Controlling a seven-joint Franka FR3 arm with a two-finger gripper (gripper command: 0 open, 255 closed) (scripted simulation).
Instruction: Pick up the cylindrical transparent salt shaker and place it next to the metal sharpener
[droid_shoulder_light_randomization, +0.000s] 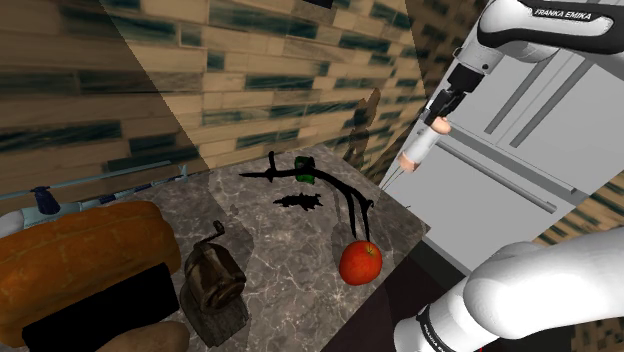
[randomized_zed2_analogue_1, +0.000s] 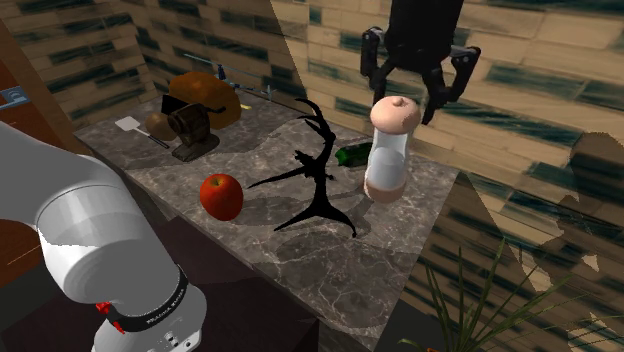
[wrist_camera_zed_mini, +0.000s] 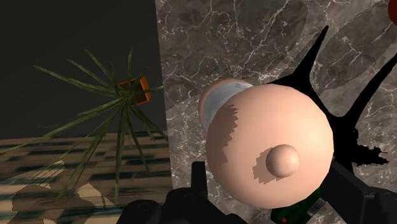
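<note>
**Shoulder view.** The claw (droid_shoulder_light_randomization: 441, 112) holds the shaker (droid_shoulder_light_randomization: 417, 150) in the air, off the table's (droid_shoulder_light_randomization: 290, 250) edge on this view's right. The sharpener (droid_shoulder_light_randomization: 212, 280), a dark body with a crank, sits well apart at lower left. An apple (droid_shoulder_light_randomization: 360, 262) and a black branch (droid_shoulder_light_randomization: 345, 195) lie between the two.

**Second exterior view.** The shaker (randomized_zed2_analogue_1: 388, 160) hangs from the claw above the table, just beside a green item (randomized_zed2_analogue_1: 352, 155). The claw (randomized_zed2_analogue_1: 408, 100) has its fingers gripping the rounded cap.

**Wrist view.** The cap's knob sits between the fingers (wrist_camera_zed_mini: 197, 181), a little nearer the right-hand finger.

**Step in hand (judged): carry to the sharpener.**
- Keep the claw's grip on the cap.
- Move smoothly, since a pinch on the curved cap could slip.
- Stay high enough to carry the shaker over the branch and apple toward the sharpener.
</note>
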